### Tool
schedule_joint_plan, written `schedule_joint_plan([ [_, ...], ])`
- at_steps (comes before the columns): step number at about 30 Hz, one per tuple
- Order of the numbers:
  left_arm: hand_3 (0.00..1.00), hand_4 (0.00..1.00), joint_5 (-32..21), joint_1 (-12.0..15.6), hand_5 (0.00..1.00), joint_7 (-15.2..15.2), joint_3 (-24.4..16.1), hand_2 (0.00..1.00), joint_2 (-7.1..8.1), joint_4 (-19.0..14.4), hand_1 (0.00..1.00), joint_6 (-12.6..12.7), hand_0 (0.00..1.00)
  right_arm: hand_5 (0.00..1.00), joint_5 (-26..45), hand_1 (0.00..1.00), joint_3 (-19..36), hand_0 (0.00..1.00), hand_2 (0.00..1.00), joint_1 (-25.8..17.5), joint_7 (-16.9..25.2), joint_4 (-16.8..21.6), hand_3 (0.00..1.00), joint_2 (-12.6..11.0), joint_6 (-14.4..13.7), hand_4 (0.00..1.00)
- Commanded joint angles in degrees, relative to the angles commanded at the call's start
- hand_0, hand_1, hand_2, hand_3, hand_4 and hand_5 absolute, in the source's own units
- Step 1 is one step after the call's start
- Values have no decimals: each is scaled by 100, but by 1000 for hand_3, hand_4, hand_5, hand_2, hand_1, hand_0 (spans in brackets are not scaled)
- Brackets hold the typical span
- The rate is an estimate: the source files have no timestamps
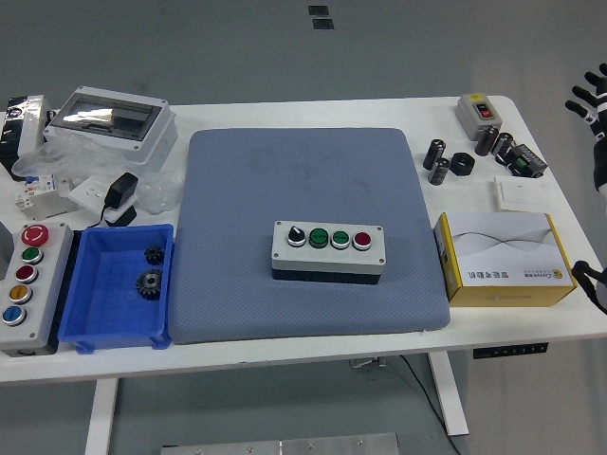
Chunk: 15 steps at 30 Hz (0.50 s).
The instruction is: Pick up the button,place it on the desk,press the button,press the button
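Observation:
The grey button box [328, 250] lies flat near the middle of the blue mat [303, 171]. On its top sit a black selector [297, 235], two green buttons [328, 237] and a red button [362, 240]. My right hand [592, 98] shows at the right edge beyond the table's corner, its fingers spread and holding nothing, far from the box. A dark part of that arm [595, 282] shows lower on the same edge. My left hand is out of view.
A five-button station [25, 289] and a blue bin [95, 318] with two gears stand at the left. A yellow-white carton [504, 259] lies right of the mat. A clear-lid enclosure [112, 121], an adapter [120, 191], a small switch box [477, 112] and capacitors [438, 157] line the back.

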Motion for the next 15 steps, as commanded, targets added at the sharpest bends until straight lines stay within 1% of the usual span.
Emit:
schedule_joint_plan([
  [6,597,638,-31,24,241,31,1,573,-30,-15,632,17,671,324,34,666,-99,674,705,51,-39,-31,686,40,105,594],
  [11,596,637,-18,25,240,39,-20,573,-36,-22,632,22,671,324,132,666,-125,676,706,58,-163,-44,686,64,371,595],
  [15,596,637,-32,33,240,44,-12,573,-43,-24,632,25,671,324,230,666,-103,676,706,21,-214,-50,686,63,498,595],
])
